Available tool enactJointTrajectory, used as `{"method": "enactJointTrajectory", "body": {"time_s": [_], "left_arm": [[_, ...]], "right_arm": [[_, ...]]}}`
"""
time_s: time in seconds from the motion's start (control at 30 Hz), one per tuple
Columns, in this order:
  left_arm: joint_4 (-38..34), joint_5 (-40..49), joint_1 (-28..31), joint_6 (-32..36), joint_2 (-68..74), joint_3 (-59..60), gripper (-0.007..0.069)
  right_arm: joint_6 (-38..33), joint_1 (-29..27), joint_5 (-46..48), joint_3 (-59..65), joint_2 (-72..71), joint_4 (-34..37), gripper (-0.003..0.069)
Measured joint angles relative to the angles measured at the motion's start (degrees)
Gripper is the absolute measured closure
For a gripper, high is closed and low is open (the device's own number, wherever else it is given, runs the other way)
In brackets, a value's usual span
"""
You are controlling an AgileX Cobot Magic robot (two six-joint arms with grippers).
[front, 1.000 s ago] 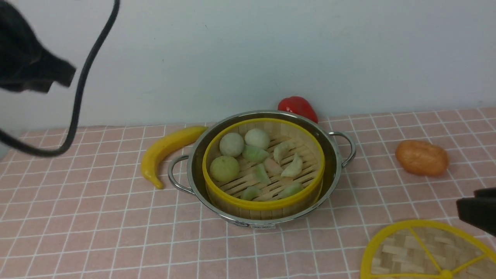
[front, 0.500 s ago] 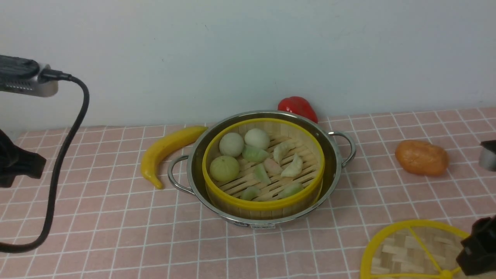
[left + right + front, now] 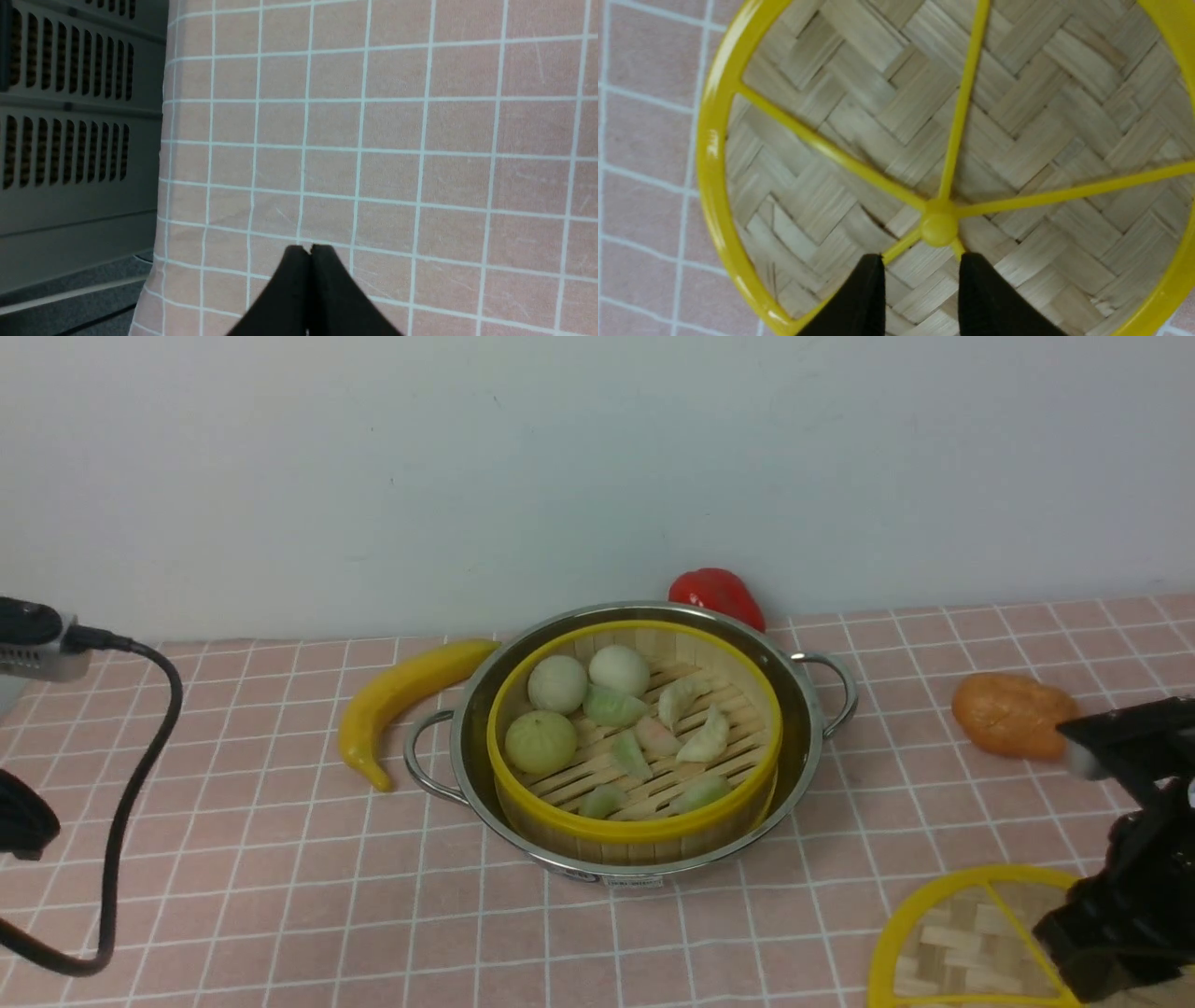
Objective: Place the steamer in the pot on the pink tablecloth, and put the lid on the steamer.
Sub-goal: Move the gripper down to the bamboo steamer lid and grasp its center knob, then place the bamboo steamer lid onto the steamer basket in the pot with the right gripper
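Lid (image 3: 1017, 140) beneath open right claw (image 3: 922, 259).

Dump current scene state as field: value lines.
steamer: in pot, food inside
pot: on cloth, two loop handles
lid: flat on cloth, off steamer
left arm: jaws shut, nothing held
right arm: jaws open over lid, knob not gripped
banana: left of pot
bread: right of pot

Pink tablecloth (image 3: 280, 896), white grid; on it: pot (image 3: 633, 871), banana (image 3: 373, 709), brown potato-like item (image 3: 1016, 716), lid (image 3: 971, 943), red item (image 3: 717, 596).
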Motion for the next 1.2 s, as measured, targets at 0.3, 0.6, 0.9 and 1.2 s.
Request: {"method": "enactJointTrajectory", "body": {"time_s": [0.3, 0.6, 0.9, 1.2], "left_arm": [[-3.24, 0.0, 0.0, -0.18, 0.0, 0.06, 0.0622], [-3.54, -0.47, 0.0, -0.18, 0.0, 0.11, 0.0596], [-6.09, -1.52, 0.0, -0.18, 0.0, 0.11, 0.058], [-7.47, -5.09, 0.0, -0.18, 0.0, 0.11, 0.0564]], "right_arm": [[0.51, 0.0, -2.17, -0.22, 7.28, -0.05, 0.0417], [2.58, 0.13, -1.11, -0.48, 8.57, -2.3, 0.0513], [2.88, 1.47, 4.74, -14.02, -0.31, -3.56, 0.0513], [-7.27, 13.96, 8.84, -48.52, 8.93, -1.73, 0.0513]]}}
